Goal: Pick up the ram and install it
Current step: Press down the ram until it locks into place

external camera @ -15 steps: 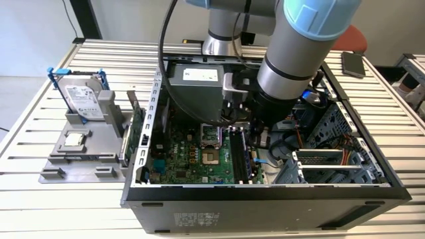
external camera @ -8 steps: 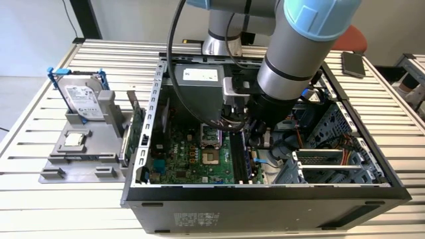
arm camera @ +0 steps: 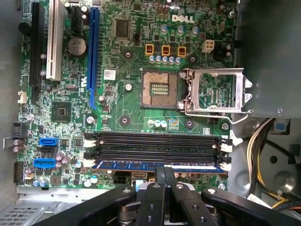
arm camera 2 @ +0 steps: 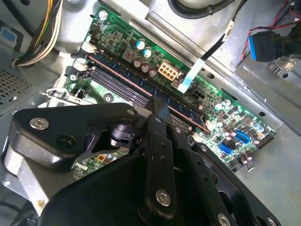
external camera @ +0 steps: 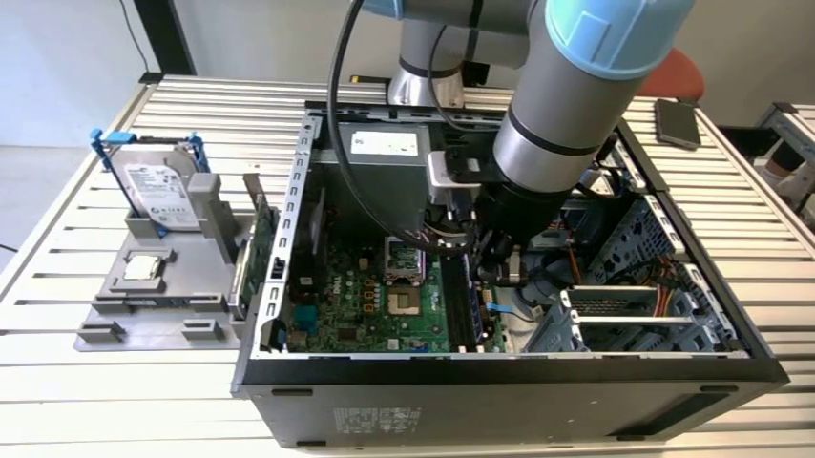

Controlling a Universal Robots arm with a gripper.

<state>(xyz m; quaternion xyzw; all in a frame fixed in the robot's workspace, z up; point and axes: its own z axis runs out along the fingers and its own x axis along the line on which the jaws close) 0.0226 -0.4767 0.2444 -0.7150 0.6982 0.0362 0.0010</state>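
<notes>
The ram is a thin dark stick with a blue edge. It stands in the motherboard memory slot nearest my gripper, beside the other black memory slots. In the second wrist view the ram runs diagonally across the green board. My gripper is shut, its two black fingers pressed together. The tips meet the ram's upper edge at about mid-length, also seen at the gripper. In the exterior view the gripper reaches down into the open computer case, over the memory slots.
The case walls box in the arm. A processor socket with its open metal bracket lies beside the slots, and yellow cables hang nearby. Outside the case stand a hard drive in a blue frame and a green expansion card.
</notes>
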